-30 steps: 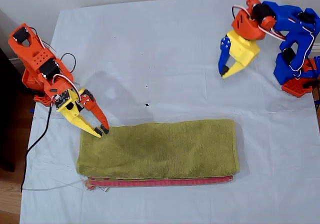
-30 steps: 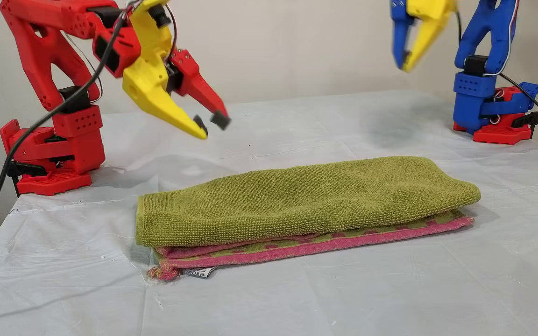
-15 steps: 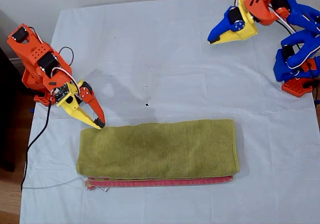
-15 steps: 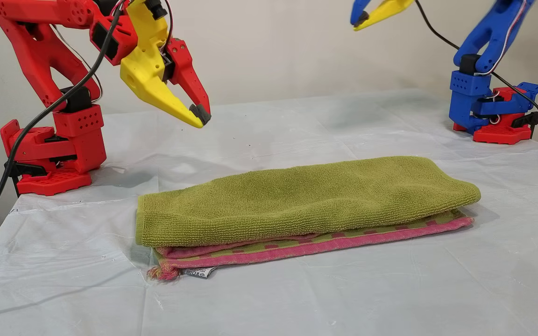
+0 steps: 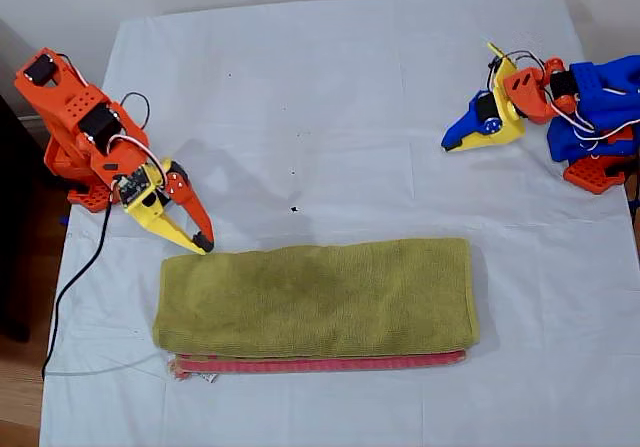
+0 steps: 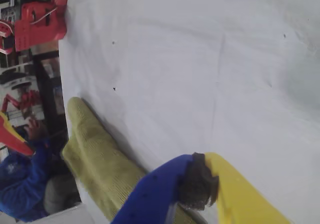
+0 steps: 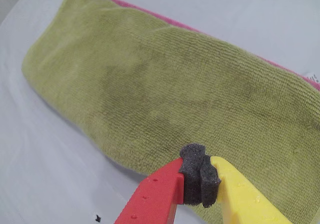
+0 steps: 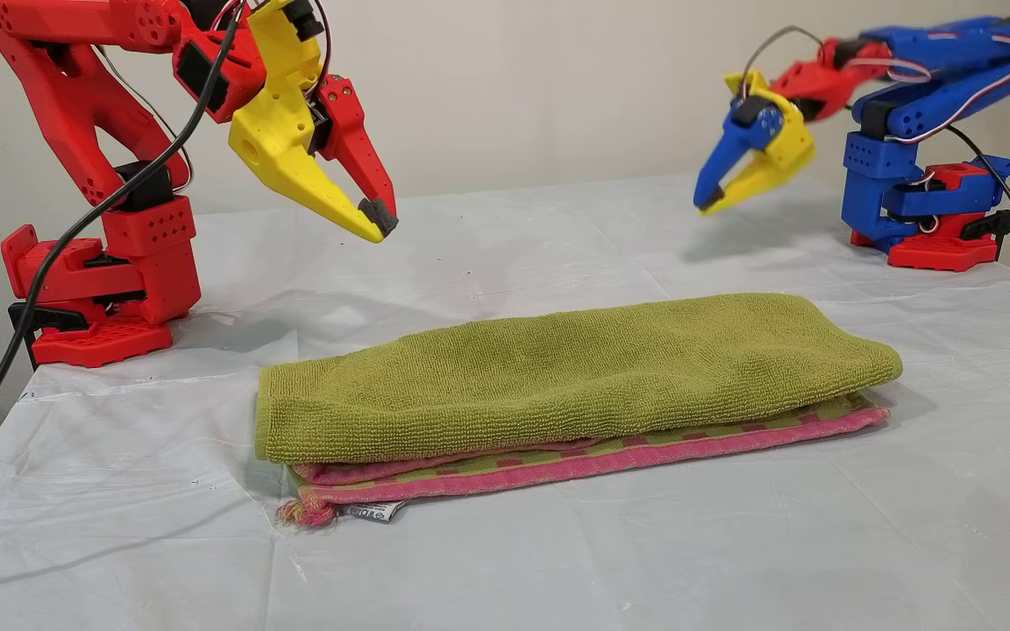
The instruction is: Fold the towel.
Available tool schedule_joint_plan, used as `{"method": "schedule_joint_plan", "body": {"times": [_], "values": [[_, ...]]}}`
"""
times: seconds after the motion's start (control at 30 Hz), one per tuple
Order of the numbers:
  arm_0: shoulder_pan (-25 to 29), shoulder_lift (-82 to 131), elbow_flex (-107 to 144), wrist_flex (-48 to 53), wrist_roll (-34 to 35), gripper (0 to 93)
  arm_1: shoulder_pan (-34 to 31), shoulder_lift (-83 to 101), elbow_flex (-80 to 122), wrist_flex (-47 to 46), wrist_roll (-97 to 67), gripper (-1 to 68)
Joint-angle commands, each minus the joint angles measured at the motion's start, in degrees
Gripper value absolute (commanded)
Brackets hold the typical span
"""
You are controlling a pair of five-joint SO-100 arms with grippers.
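The towel point(image 5: 315, 297) lies folded into a long olive-green strip on the sheet, with its pink-red border and checked band showing along the near edge point(image 8: 593, 463). My second gripper point(image 5: 204, 244), red and yellow, hangs shut just above the sheet by the towel's far corner at the exterior view's left; its foam pads point(image 7: 200, 181) meet with nothing between them. My first gripper point(image 5: 449, 147), blue and yellow, is shut and empty point(image 6: 200, 186), held above the sheet near its base at the exterior view's right, well away from the towel point(image 6: 95, 154).
A white-pale blue sheet point(image 5: 330, 97) covers the table. The red arm's base point(image 8: 102, 280) and the blue arm's base point(image 8: 926, 219) stand at opposite far corners in the other view. A black cable point(image 5: 75, 277) hangs off the exterior view's left edge. A person in blue point(image 6: 20, 194) shows beyond the table.
My second gripper shut its jaws and drew back slightly from the towel's corner. My first gripper swung up, then dropped low toward its base, jaws shut. The towel has not moved.
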Motion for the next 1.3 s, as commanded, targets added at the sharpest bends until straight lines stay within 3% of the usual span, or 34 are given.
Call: {"method": "schedule_joint_plan", "body": {"times": [0.0,0.1,0.17,0.2,0.43,0.6,0.63,0.7,0.73,0.77,0.83,0.97,1.07,1.17,1.27], "values": [[-0.7,0.2,-4.9,-1.3,0.4,0.1,0.1,1.8,10.1,-8.3,3.5,0.2],[-0.7,-0.5,-4.7,-2.1,0.5,0.1,-1.8,18.2,16.6,-4.0,3.6,0.2],[-1.0,-0.9,-4.3,-3.8,0.8,0.1,-1.0,34.2,18.0,12.1,4.8,0.2],[-1.0,-1.1,-4.4,-4.3,1.1,0.1,0.5,36.5,17.7,16.0,7.0,0.2],[0.0,-3.7,-5.4,-6.9,1.8,0.1,7.0,36.4,18.0,16.7,17.9,0.1],[1.5,-2.1,-5.0,-7.1,1.4,0.1,3.0,36.4,18.0,17.1,20.8,0.1],[1.8,-1.8,-5.0,-7.1,1.4,0.1,2.3,36.4,17.0,19.2,13.4,0.1],[2.2,-1.5,-4.8,-7.1,1.3,0.1,-6.2,36.6,15.8,23.9,-15.5,0.1],[2.3,-1.6,-4.7,-7.2,1.3,0.1,-8.6,36.6,16.7,24.0,-23.6,8.2],[2.3,-1.8,-4.7,-7.2,1.3,0.1,-8.0,36.6,17.0,24.3,-24.1,10.3],[2.3,-1.9,-4.7,-7.6,1.5,0.1,-2.3,36.6,16.8,22.5,-18.5,8.0],[2.3,-1.3,-4.6,-7.6,1.6,0.1,-2.5,36.6,13.7,29.6,-3.5,4.8],[2.3,-0.5,-4.1,-7.4,1.4,0.1,-5.6,36.6,13.5,30.6,-5.4,3.2],[2.4,-0.4,-4.1,-7.4,1.3,0.1,-4.0,36.6,11.9,36.2,7.5,2.2],[2.7,-1.4,-5.3,-7.2,1.4,0.1,-4.4,36.6,11.9,36.3,5.4,1.4]]}}
